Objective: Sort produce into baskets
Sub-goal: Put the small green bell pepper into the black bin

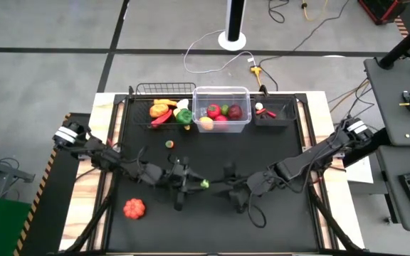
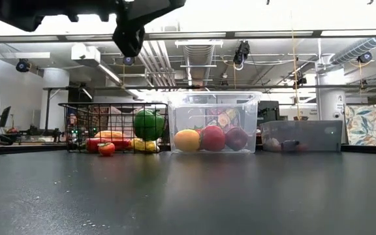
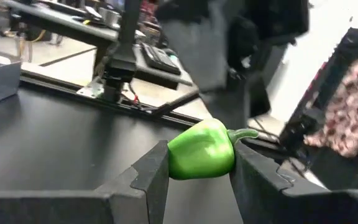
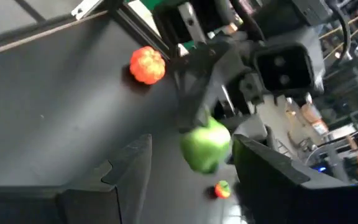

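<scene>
We see the left arm reaching from the left edge toward the centre of the high view, its left pincer [image 3: 197, 180] clamped on a small green pepper [image 3: 202, 150] held above the tabletop [image 1: 148, 235]. The pepper lies crosswise between the fingers, its stem pointing toward the frame's right in the left wrist view. The right arm reaches in from the right; its right pincer [image 4: 188, 171] stands open just beside the pepper, holding nothing.
</scene>
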`<state>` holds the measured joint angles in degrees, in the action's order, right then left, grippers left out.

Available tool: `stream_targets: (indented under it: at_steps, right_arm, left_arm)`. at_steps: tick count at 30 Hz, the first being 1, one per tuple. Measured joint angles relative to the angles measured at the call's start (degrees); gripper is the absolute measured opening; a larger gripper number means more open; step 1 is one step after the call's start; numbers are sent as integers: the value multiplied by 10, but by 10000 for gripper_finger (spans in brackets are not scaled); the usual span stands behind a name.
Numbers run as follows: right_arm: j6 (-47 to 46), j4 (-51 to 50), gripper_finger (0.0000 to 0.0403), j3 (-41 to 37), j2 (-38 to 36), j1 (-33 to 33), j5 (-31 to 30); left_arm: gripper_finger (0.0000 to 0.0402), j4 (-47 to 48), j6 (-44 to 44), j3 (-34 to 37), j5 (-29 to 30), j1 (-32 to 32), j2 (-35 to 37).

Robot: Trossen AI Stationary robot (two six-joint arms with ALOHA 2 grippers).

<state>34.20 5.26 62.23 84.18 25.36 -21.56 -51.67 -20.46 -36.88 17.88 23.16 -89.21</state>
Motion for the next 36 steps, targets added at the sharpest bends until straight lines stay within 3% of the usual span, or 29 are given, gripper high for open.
stream_targets:
  at_steps: [12,36]
  right_arm:
    - [63,-9,217,33,39,-2,-72]
    - [55,-2,217,34,38,-8,-65]
  left_arm:
    - [131,8,-17,-16,-8,-7,0]
    - [131,26,-11,-29,-5,-9,-1]
